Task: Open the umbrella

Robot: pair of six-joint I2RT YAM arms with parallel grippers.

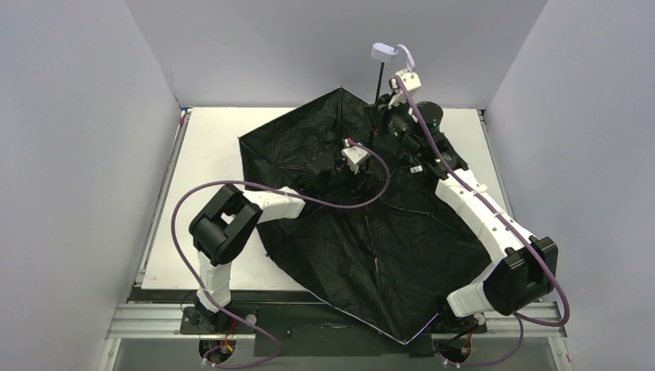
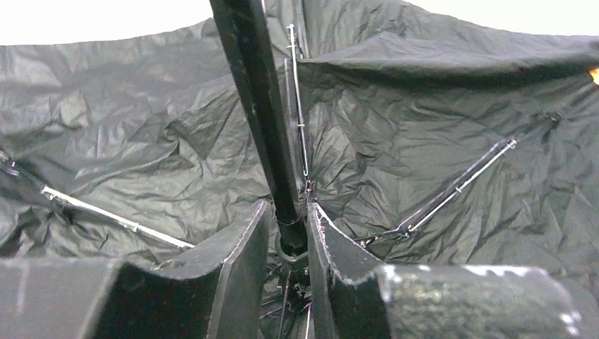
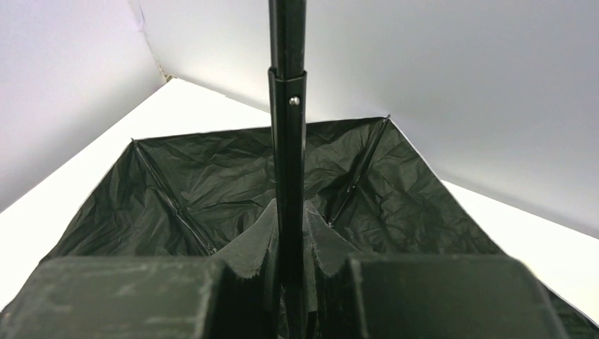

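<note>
Umbrella canopy [image 1: 386, 255] nearly spread. Your right pincer [image 3: 289, 244] clenches the shaft [image 3: 288, 141]; left pincer [image 2: 289, 236] straddles the runner [image 2: 292, 248], grip unclear. Push it home.

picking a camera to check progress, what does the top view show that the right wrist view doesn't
Only the top view: the lavender handle at the top of the shaft, the left arm reaching into the middle of the canopy, and the whole canopy spread out over the table.
Only the right wrist view: the right gripper shut on the shaft, and a small metal button at the shaft's joint.
Both: the shaft, the canopy's black underside and the white table.
</note>
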